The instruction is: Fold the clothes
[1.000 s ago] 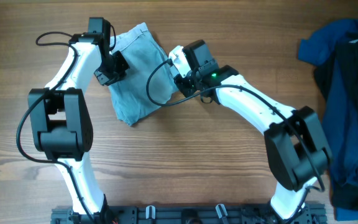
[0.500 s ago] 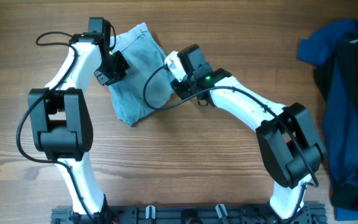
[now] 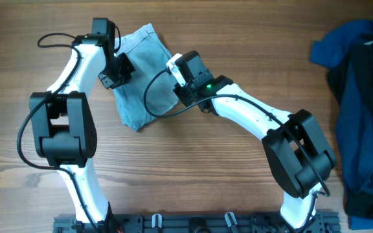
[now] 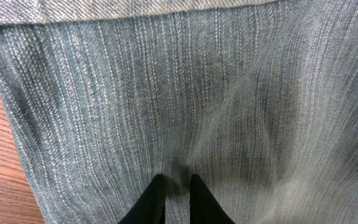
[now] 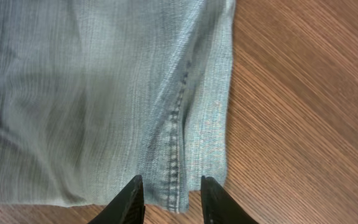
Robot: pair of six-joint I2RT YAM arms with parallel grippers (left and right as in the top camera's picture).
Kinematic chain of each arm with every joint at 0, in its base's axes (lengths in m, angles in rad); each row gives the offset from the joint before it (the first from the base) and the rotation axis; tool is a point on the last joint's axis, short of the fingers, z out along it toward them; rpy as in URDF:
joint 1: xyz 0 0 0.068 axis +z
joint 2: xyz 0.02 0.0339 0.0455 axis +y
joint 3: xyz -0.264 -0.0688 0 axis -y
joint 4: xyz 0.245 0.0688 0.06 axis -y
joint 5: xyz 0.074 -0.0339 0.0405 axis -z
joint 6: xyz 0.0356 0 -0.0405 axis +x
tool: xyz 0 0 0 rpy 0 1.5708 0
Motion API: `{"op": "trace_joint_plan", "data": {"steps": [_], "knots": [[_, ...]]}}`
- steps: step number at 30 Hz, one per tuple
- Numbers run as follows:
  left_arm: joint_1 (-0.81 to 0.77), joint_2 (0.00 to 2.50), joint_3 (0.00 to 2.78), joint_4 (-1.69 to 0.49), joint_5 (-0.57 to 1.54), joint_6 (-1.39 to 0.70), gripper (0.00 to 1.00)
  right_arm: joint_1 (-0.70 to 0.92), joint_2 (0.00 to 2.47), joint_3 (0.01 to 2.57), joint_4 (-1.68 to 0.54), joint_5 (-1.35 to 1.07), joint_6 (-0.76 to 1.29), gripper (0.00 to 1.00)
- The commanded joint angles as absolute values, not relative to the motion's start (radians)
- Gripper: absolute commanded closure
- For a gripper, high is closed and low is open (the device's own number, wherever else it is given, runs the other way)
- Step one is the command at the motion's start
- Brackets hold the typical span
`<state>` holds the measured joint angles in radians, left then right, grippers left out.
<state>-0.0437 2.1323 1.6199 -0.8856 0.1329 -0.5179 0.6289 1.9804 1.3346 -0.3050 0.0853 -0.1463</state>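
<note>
The right end effector [image 5: 169, 186] has slid toward nine o'clock, fingers parted astride the folded jeans' [image 3: 144, 74] seam edge; left end effector [image 4: 174, 190] presses closed on denim.

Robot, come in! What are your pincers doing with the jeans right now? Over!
Left pincer nearly shut, pressing on jeans. Right pincer open, straddling the jeans' seamed edge. Jeans folded and lying flat. Dark blue garment far right, out of the way.

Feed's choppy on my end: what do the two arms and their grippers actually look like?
Both arms, the left arm and right arm, have glossy white link shells with bulky black joint housings and loose black cables looping near the wrists. A green light glows on the right wrist housing. The left gripper and right gripper have slim, black, tapered fingers.
</note>
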Motion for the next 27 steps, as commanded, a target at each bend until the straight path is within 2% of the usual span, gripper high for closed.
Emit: {"op": "trace_joint_plan", "data": {"steps": [1,27], "knots": [[-0.039,2.143,1.6,-0.883,0.142,-0.525,0.86,0.636,2.006,1.334,-0.294,0.116,-0.102,0.66],[-0.039,2.143,1.6,-0.882,0.141,-0.525,0.85,0.677,2.014,1.334,-0.34,0.226,-0.087,0.6]]}}
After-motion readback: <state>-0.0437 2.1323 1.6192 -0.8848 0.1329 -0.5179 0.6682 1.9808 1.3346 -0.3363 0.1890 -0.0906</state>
